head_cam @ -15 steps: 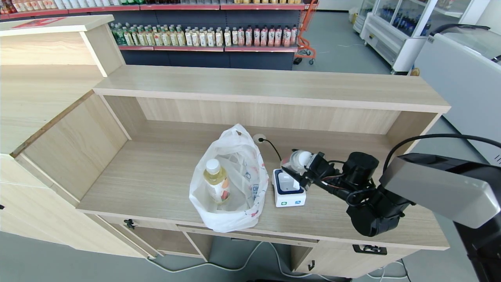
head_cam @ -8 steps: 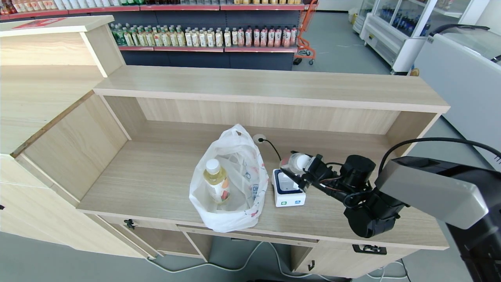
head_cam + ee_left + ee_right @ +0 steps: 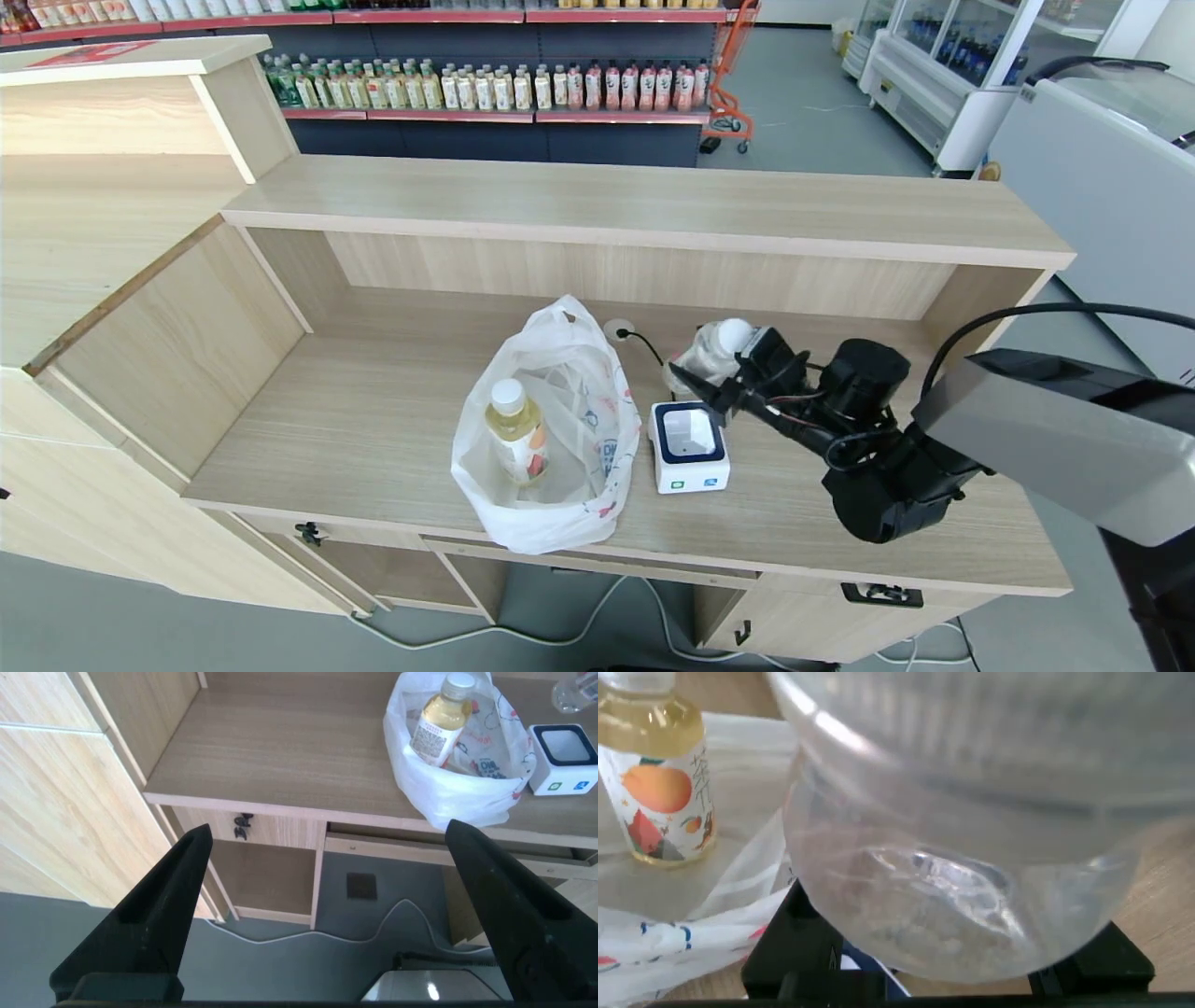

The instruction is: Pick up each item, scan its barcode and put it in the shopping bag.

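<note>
Near the head view's centre are two bottles: one yellow drink bottle (image 3: 512,427) left of centre, one clear bottle (image 3: 707,357) right of it. There is one shopping bag (image 3: 560,373) and one scanner (image 3: 689,448).

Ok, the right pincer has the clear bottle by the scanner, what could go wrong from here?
1. The scanner stands close beside the shopping bag, near the clear bottle in the right pincer; a low carry might clip it.
2. The bag's rim is slack; the bottle could snag it.
3. A drop could topple the upright yellow drink inside.
</note>
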You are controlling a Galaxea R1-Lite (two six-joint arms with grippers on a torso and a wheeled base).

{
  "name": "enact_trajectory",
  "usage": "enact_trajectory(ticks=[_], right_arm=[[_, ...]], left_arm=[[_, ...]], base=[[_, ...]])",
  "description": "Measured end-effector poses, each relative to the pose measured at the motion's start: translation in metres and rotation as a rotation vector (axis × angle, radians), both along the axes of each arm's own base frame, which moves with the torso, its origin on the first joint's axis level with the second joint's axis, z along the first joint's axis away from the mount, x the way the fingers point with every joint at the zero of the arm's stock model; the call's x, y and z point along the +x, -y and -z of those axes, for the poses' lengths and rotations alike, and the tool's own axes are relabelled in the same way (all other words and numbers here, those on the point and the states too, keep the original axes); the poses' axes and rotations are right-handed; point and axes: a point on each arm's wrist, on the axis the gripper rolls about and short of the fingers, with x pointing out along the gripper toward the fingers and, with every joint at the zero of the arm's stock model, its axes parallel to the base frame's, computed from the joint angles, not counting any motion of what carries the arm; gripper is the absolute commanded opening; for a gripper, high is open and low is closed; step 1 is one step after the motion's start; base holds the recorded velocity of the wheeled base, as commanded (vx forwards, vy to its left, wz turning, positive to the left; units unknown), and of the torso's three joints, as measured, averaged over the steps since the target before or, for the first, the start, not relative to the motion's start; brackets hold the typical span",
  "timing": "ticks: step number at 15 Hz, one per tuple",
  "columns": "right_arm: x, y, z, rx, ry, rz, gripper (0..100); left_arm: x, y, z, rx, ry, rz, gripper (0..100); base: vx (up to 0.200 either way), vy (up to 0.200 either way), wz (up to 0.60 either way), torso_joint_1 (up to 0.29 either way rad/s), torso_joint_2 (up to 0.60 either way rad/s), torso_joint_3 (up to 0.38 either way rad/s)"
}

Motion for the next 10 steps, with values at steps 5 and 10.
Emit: enact_trajectory(ticks=[5, 10], right_arm=[[-0.026, 0.013, -0.040, 0.206, -0.267, 0.227, 0], [-0.049, 0.013, -0.061, 0.288, -0.430, 0.296, 0]], left_arm=[[0.000, 0.000, 0.000, 0.000, 0.000, 0.000, 100], [0.000, 0.000, 0.000, 0.000, 0.000, 0.000, 100]], base=[[0.000, 0.000, 0.00, 0.000, 0.00, 0.000], [0.000, 0.160, 0.00, -0.002, 0.00, 0.004]])
